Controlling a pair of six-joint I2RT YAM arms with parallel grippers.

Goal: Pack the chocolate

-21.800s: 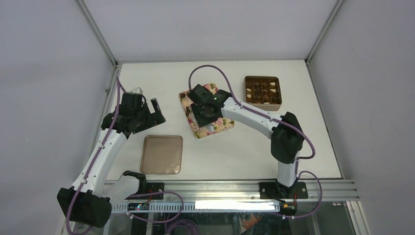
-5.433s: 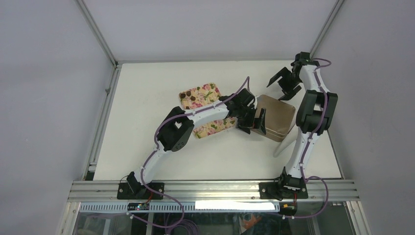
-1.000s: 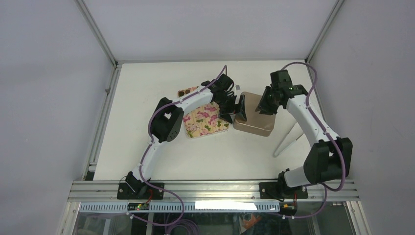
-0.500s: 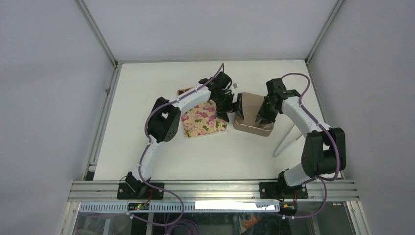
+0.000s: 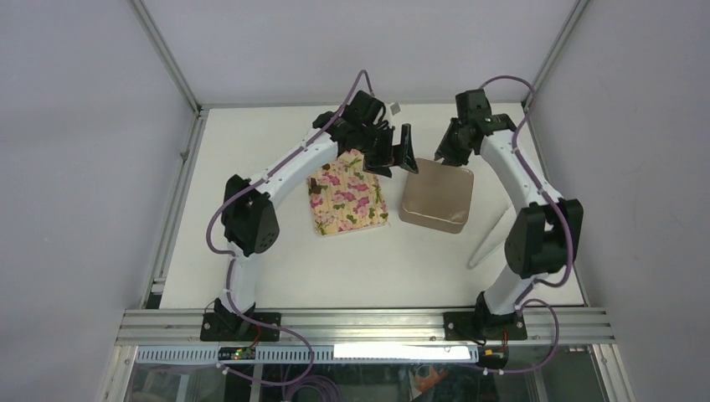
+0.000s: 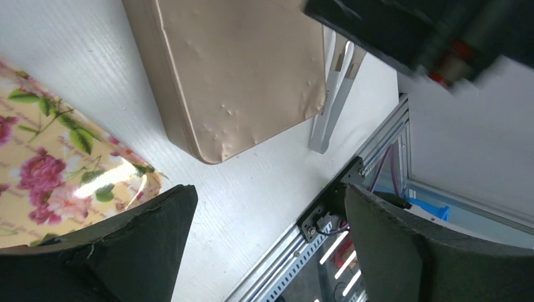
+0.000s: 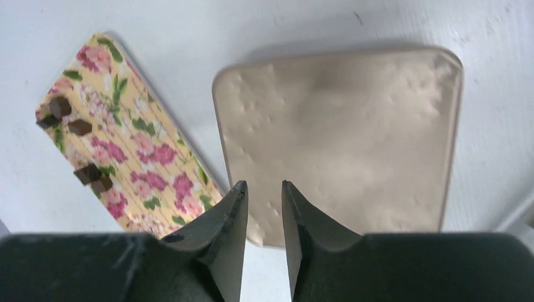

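Several small dark-brown pieces of chocolate (image 7: 80, 127) lie at one end of a floral tray (image 7: 145, 157); from above, they show beside my left arm. Beside the tray stands the tan box (image 5: 437, 194) with its lid (image 7: 340, 138) on. My left gripper (image 5: 393, 155) hovers open and empty at the box's far-left corner. In its wrist view the left gripper (image 6: 267, 239) shows wide jaws over bare table. My right gripper (image 5: 444, 155) hangs above the box's far edge. Seen from the wrist, the right gripper (image 7: 264, 185) has a narrow gap with nothing in it.
White tongs (image 5: 494, 239) lie on the table to the right of the box, and the tongs (image 6: 334, 94) also show past the lid in the left wrist view. The floral tray (image 5: 346, 194) lies just left of the box. Metal frame posts edge the white table (image 5: 251, 251).
Both grippers have drawn back from the box's sides toward the far edge of the table. The lidded box stays on the table beside the tray.
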